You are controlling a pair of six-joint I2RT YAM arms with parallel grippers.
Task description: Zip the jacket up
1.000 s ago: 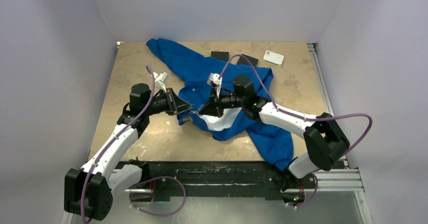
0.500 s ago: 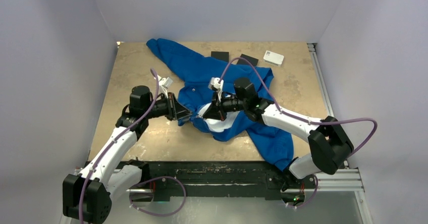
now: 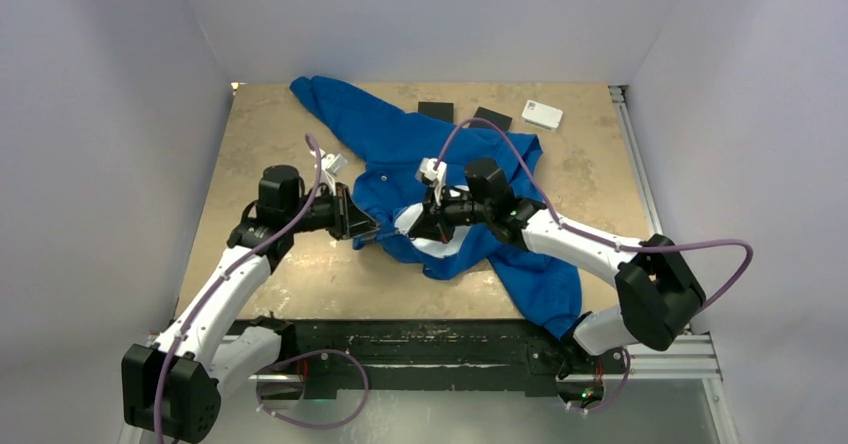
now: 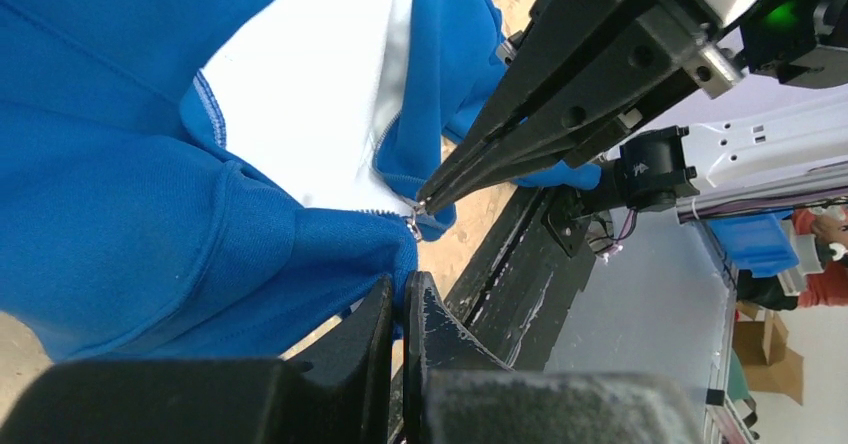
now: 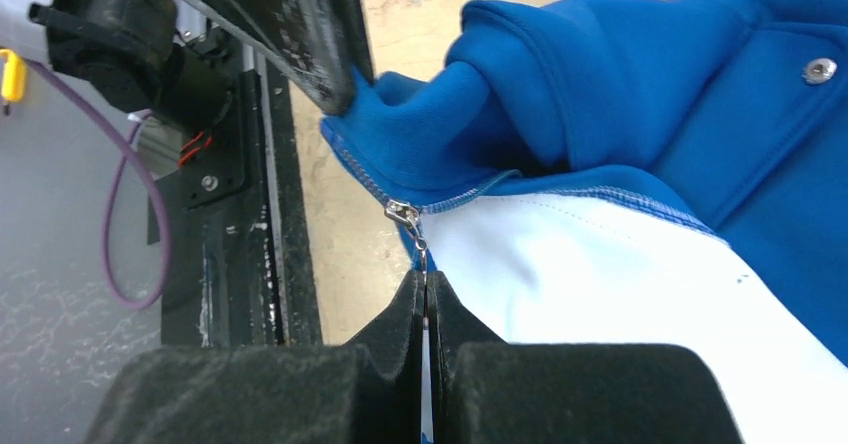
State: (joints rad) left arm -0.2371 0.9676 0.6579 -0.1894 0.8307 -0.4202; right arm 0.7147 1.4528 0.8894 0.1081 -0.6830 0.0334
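The royal-blue jacket [image 3: 400, 149] lies crumpled across the middle of the table, with a patch of white lining [image 3: 440, 246] showing at its near side. My left gripper [image 3: 371, 230] is shut on the jacket's bottom hem corner [image 4: 400, 264], just below the zipper's end. My right gripper [image 5: 425, 280] is shut on the small silvery zipper pull [image 5: 415, 236], which hangs from the slider [image 5: 403, 211] at the bottom of the zipper. The two grippers meet tip to tip, only a short way apart. Above the slider the front gapes open over the white lining [image 5: 620, 284].
Two flat black pads [image 3: 435, 110] [image 3: 492, 118] and a small white box [image 3: 542, 114] lie at the table's far edge. One blue sleeve [image 3: 545, 284] trails toward the black front rail [image 3: 430, 344]. Grey walls close in both sides.
Both grippers have shifted slightly toward the near edge with the jacket's lower front. The jacket has bunched there, and the exposed patch of white lining has shrunk. Both grips are unchanged.
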